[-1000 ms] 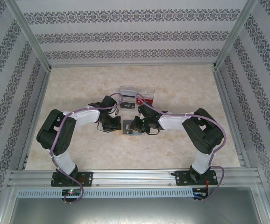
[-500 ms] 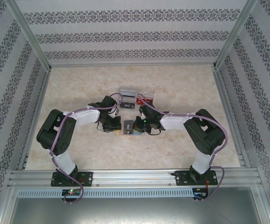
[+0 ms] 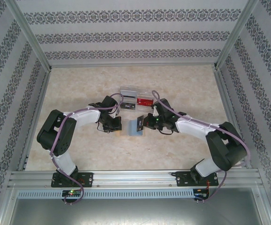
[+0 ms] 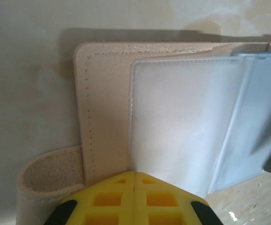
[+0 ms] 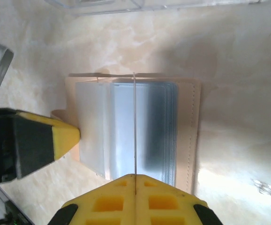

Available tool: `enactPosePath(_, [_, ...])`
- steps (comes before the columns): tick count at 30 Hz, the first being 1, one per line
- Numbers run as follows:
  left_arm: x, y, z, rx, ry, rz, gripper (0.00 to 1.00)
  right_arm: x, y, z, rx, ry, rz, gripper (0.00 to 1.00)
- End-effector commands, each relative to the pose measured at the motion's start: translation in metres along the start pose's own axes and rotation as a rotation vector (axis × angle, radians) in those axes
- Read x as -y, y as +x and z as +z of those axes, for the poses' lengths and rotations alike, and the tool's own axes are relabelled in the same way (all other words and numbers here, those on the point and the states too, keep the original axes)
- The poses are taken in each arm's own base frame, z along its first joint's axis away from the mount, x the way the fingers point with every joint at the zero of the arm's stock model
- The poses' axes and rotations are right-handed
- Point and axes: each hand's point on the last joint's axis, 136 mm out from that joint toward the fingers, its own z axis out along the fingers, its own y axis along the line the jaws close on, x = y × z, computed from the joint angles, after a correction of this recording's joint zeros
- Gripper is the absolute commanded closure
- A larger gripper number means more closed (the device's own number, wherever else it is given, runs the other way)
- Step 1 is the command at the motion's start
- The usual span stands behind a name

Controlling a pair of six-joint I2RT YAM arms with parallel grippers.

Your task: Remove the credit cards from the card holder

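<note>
Right claw (image 5: 134, 182) pinches a dark card above the open card holder (image 5: 189, 131); closed left claw (image 4: 134, 179) pins the holder.

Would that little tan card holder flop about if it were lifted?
Probably floppy: the card holder lies open, its thin clear sleeves fanned apart. Likely light, being thin and flat. Its soft-looking strap might dangle.

The marbled beige table (image 3: 79, 84) carries two things: the card holder (image 3: 134, 126), lying open near the middle, and a clear plastic tray (image 3: 129, 90) just beyond it.
</note>
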Motion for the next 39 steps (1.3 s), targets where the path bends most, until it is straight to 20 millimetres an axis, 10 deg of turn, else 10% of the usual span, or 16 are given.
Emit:
enactPosePath(1, [0.007, -0.002, -0.012, 0.014, -0.014, 0.032, 0.97, -0.004, -0.007, -0.023, 0.013, 0.054, -0.136, 1.0])
enactPosePath(9, [0.02, -0.026, -0.069, 0.191, -0.025, 0.024, 0.59, -0.032, -0.045, -0.063, 0.072, 0.162, -0.477, 1.0])
enactPosePath(15, [-0.002, -0.035, -0.122, 0.374, -0.114, -0.051, 0.0, -0.064, -0.071, -0.066, 0.045, 0.205, -0.809, 1.0])
enactPosePath(28, [-0.055, -0.025, -0.231, 0.723, -0.295, -0.201, 0.0, -0.096, -0.104, -0.013, -0.111, 0.33, -1.35, 1.0])
enactPosePath(39, [-0.064, -0.018, -0.232, 0.721, -0.318, -0.219, 0.0, -0.084, -0.106, 0.033, -0.221, 0.456, -1.566, 1.0])
